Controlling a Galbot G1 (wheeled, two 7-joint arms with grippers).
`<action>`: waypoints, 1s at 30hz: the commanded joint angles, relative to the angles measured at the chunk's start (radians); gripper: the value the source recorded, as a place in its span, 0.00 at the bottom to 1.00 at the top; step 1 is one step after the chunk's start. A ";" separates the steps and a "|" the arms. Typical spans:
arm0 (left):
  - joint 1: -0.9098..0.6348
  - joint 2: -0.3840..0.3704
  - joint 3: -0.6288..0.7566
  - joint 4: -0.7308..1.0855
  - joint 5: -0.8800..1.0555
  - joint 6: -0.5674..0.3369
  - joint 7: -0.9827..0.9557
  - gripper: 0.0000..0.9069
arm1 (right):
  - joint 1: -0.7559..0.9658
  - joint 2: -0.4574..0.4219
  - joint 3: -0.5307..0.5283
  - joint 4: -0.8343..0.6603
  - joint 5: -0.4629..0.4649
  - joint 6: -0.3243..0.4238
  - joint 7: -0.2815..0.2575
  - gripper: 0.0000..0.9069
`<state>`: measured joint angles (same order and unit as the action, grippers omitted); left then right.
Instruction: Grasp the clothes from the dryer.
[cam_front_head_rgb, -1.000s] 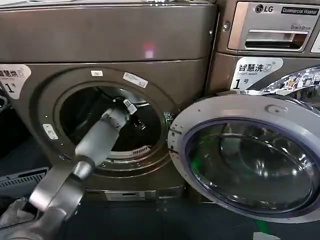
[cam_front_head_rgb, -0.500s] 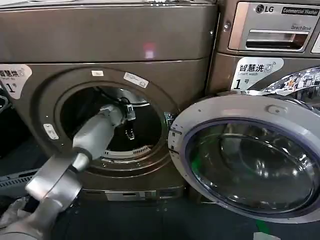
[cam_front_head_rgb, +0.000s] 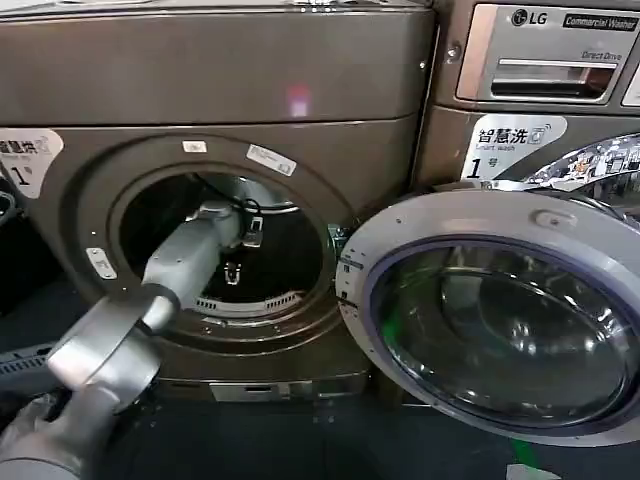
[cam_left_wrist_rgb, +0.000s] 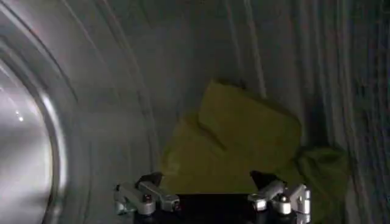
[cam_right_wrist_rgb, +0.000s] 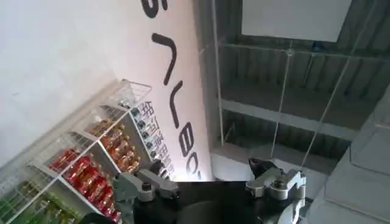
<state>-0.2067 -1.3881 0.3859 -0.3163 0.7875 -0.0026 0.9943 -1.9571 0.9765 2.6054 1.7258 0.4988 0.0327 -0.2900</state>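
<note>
The step in hand is the reach into the dryer (cam_front_head_rgb: 215, 80): the left arm passes through the round opening, beside the swung-open glass door (cam_front_head_rgb: 500, 320), and the left hand (cam_left_wrist_rgb: 210, 193) hangs inside the drum with its fingers spread apart, holding nothing. The clothes (cam_left_wrist_rgb: 234, 146), a crumpled yellow-green bundle, lie against the ribbed drum wall just beyond the fingertips, between them. The next move likely calls for easing forward until the fabric sits between the fingers, then closing. The head view hides the garment in the dark drum; the left wrist view reveals it. The right hand (cam_right_wrist_rgb: 210, 182), released, points up toward the wall and ceiling, idle.
</note>
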 joint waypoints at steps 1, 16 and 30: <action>-0.014 0.000 0.053 0.031 0.098 -0.021 0.048 1.00 | -0.001 -0.003 0.000 -0.004 -0.012 0.005 -0.001 1.00; 0.009 0.000 0.081 0.050 0.089 -0.018 0.056 0.72 | 0.007 -0.018 -0.008 -0.005 -0.015 0.008 0.000 1.00; 0.033 -0.007 0.078 0.064 0.069 -0.013 0.060 0.15 | 0.006 -0.011 -0.006 -0.006 -0.016 0.014 -0.003 1.00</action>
<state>-0.1772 -1.3947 0.4583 -0.2559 0.8570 -0.0158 1.0502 -1.9504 0.9641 2.5999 1.7201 0.4836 0.0464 -0.2923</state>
